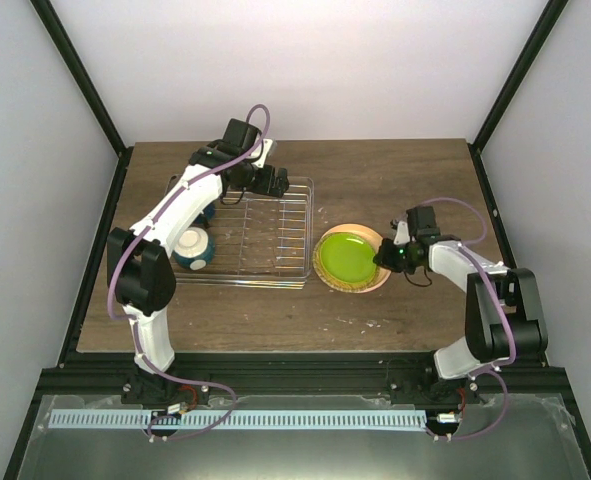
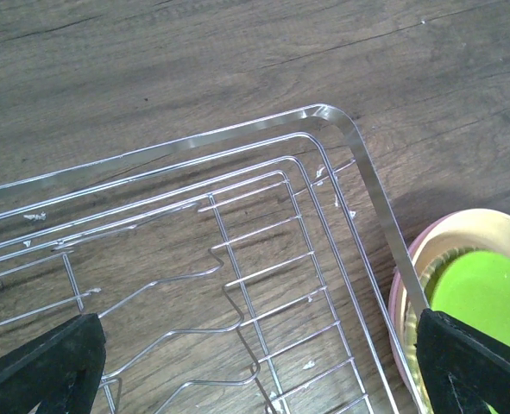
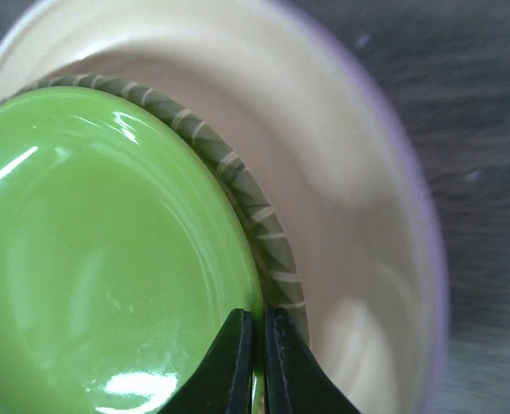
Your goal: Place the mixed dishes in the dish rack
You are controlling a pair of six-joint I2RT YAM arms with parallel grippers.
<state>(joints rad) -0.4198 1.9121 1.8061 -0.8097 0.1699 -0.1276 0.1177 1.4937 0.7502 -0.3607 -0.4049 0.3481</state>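
The lime-green plate (image 1: 347, 257) lies on top of a cream plate (image 1: 378, 278), just right of the silver wire dish rack (image 1: 275, 240). My right gripper (image 1: 387, 258) is shut on the green plate's right rim. In the right wrist view the rim (image 3: 194, 259) sits pinched between the black fingers (image 3: 229, 371), above the cream plate (image 3: 324, 129). My left gripper (image 1: 265, 182) hovers open over the rack's far right corner (image 2: 324, 112), holding nothing. A pink plate edge (image 2: 396, 302) shows under the stack. A teal bowl (image 1: 193, 248) and a dark blue mug (image 1: 207, 213) sit at the rack's left end.
The left arm reaches over the rack's left side and partly hides the mug. Black frame posts and white walls close in the brown wooden table (image 1: 395, 180) on both sides and at the back.
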